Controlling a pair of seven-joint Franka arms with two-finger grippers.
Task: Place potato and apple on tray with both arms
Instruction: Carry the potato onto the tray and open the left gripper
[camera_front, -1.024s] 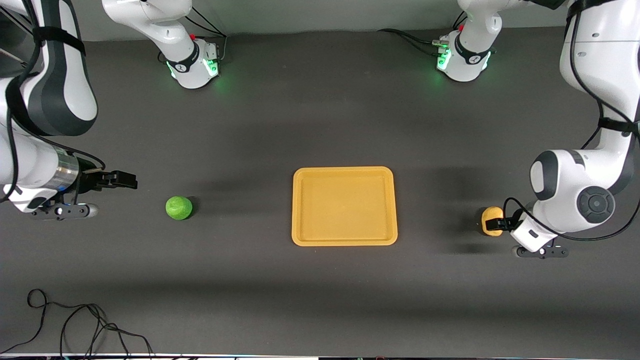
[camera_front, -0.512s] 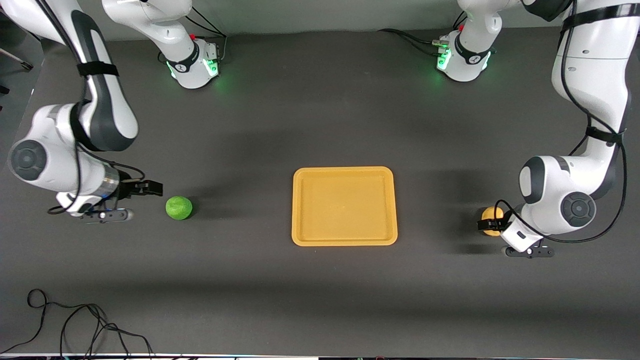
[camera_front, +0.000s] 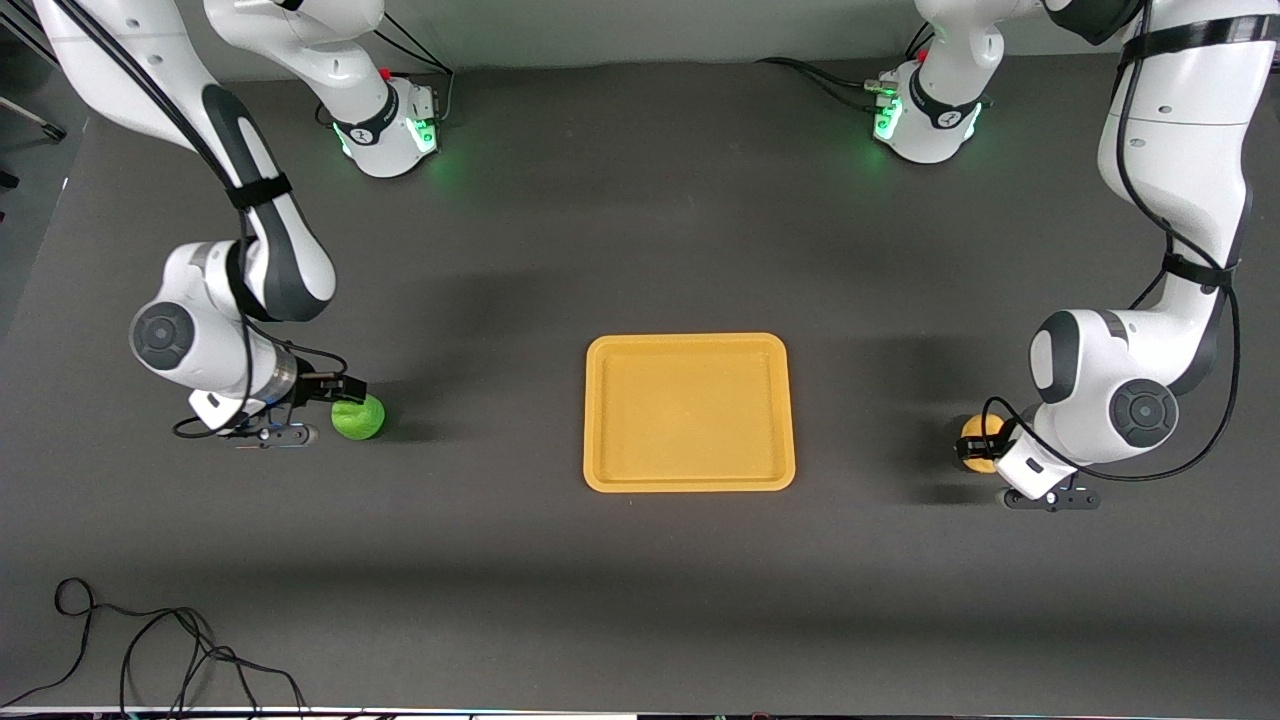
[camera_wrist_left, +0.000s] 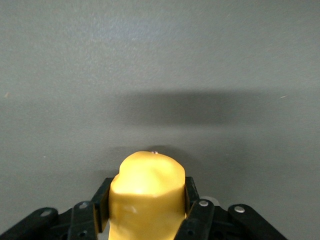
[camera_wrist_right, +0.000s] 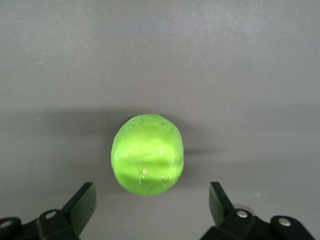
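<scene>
The yellow-tan potato (camera_front: 978, 432) lies on the dark table toward the left arm's end. My left gripper (camera_front: 975, 447) is low on it. In the left wrist view the two fingers press both sides of the potato (camera_wrist_left: 148, 175), so the left gripper (camera_wrist_left: 147, 192) is shut on it. The bright green apple (camera_front: 360, 418) lies toward the right arm's end. My right gripper (camera_front: 335, 392) is low beside it. In the right wrist view the right gripper (camera_wrist_right: 151, 200) is wide open, and the apple (camera_wrist_right: 147, 152) sits just ahead of its fingertips. The orange-yellow tray (camera_front: 690, 340) lies between the two, with nothing in it.
A loose black cable (camera_front: 150, 650) lies at the table's near corner at the right arm's end. The two arm bases (camera_front: 385, 125) (camera_front: 925, 115) glow green along the table's edge farthest from the front camera.
The right arm has swung in toward the tray and brought its open gripper down next to the apple. The left gripper has shifted slightly onto the potato.
</scene>
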